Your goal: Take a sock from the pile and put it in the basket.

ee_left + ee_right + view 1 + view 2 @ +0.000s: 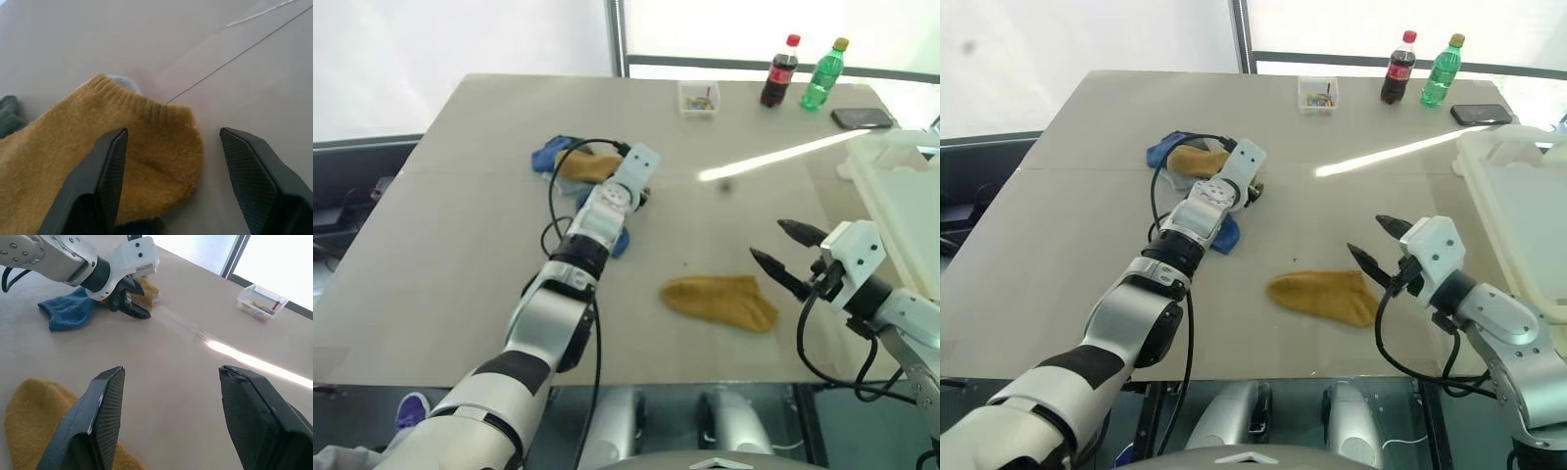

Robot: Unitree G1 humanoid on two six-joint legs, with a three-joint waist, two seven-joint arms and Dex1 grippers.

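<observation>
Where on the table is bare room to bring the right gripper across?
Bare tabletop lies between the lone mustard sock and the small clear box, and left of the pile. It is crowded at the pile, where the open left gripper straddles a mustard sock.

Silver-white arms w/ black joint bands, looped black cables, black ridged fingers (105,416)

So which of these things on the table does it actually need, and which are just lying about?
Needed for the job:
- pile of socks
- white plastic basket
- left claw, open over the pile
- right claw, open and holding nothing

Just lying about:
- cola bottle
- green bottle
- small clear box
- phone
- lone mustard sock
</observation>
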